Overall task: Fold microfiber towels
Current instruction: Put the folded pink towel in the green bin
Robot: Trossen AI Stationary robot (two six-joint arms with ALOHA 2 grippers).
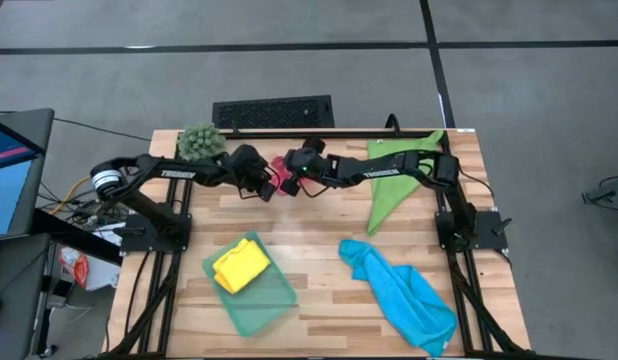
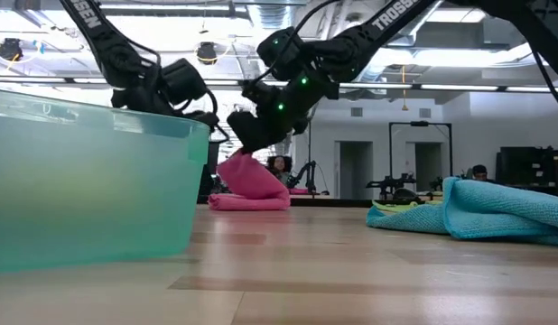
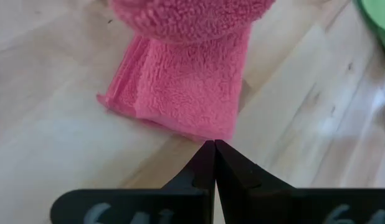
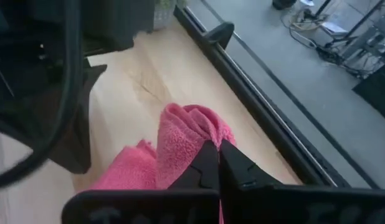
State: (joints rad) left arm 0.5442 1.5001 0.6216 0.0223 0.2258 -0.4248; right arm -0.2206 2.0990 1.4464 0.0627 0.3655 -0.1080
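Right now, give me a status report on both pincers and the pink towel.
Right pincer shut on pink towel, lifting a fold. Left pincer shut, empty, beside it. Yellow towel in tray. Nothing in the way.

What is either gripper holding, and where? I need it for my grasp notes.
The right gripper pinches the pink towel at a raised fold; the left gripper is shut, holding nothing.

A grey floor (image 1: 289, 50) crossed by dark seam lines surrounds the wooden table (image 1: 319, 225). Beyond the table stand white walls (image 2: 523, 122) with dark doorways (image 2: 351, 169), under bright ceiling lights (image 2: 207, 50).
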